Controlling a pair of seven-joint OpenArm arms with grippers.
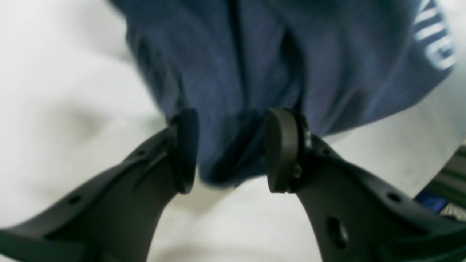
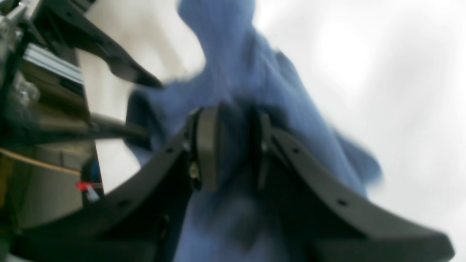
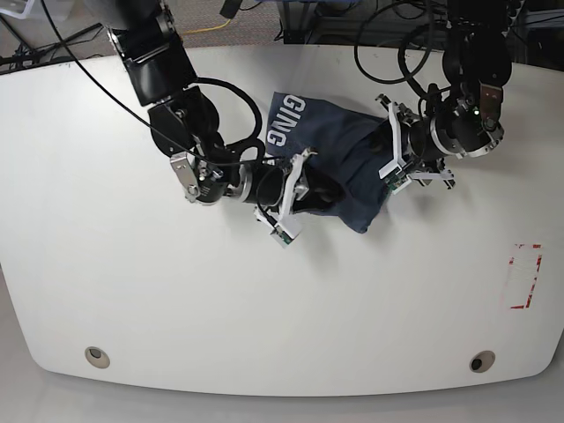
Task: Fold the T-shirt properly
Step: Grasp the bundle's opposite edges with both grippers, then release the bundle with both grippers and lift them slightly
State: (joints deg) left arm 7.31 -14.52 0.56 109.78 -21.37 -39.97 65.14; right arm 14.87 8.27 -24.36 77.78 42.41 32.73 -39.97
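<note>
While both of your arms converge on the T-shirt (image 3: 339,159), the garment lies bunched at the middle of the white table (image 3: 132,291), toward the far side, with the white lettering (image 3: 284,123) facing up at its far left end.

Your right gripper (image 3: 300,189) comes in from the left of the base view. Its wrist view shows the jaws drawn close together with a thick wad of blue cloth between the pads (image 2: 207,153). I judge this a firm pinch on gathered fabric, taken so that side can be carried across for a fold.

Your left gripper (image 3: 392,159) comes in from the right. Its wrist view shows the jaws set partly apart, with a hemmed edge of the shirt filling the gap between the fingertips (image 1: 280,149). The cloth appears held between them, though blur prevents a clear reading of how tightly.

The two grips sit on opposite sides of the heap, which suits spreading or lifting. However, the shirt is crumpled and not flat, so a proper fold is, in my judgement, not yet formed. You risk dragging several layers together if the pinches hold more than one.
</note>
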